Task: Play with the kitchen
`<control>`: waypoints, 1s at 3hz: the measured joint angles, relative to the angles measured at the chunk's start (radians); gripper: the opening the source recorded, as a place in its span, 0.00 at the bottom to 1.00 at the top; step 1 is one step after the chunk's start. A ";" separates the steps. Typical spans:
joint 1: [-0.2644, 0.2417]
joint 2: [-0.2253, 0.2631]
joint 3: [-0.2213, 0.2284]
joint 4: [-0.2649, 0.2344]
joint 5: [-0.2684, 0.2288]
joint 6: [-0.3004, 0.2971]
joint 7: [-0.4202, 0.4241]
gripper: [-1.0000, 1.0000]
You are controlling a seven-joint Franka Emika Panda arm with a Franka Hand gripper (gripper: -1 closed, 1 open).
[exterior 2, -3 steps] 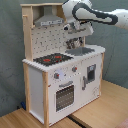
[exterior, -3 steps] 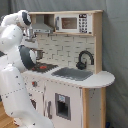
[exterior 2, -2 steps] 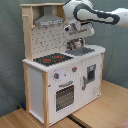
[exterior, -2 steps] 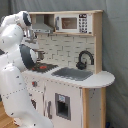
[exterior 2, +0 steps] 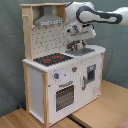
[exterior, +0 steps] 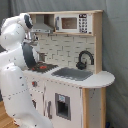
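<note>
The kitchen (exterior: pixel 75 90) (exterior 2: pixel 55 85) is a toy one of light wood and white panels. It has a red-ringed black stovetop (exterior: pixel 42 66) (exterior 2: pixel 52 59), a grey sink (exterior: pixel 72 73) (exterior 2: pixel 89 50), a black faucet (exterior: pixel 85 59), an oven door (exterior 2: pixel 65 96) and a grey hood (exterior: pixel 42 25) (exterior 2: pixel 50 20). My gripper (exterior 2: pixel 76 45) hangs from the white arm above the counter, over the back of the sink in the second exterior view. In the first exterior view my gripper (exterior: pixel 34 41) is partly hidden behind the arm, over the stovetop's back.
The white arm's body (exterior: pixel 15 75) stands against the kitchen's left end in the first exterior view. A toy microwave (exterior: pixel 72 22) sits on the top shelf. The kitchen stands on a wooden floor (exterior 2: pixel 105 107), with a grey curtain (exterior 2: pixel 10 60) behind it.
The hand has shifted only slightly above the counter. The kitchen itself looks the same.
</note>
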 joint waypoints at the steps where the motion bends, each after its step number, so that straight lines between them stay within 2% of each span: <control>1: 0.030 0.048 0.000 -0.072 -0.031 0.043 0.031 0.00; 3: 0.094 0.165 0.002 -0.231 -0.106 0.141 0.105 0.00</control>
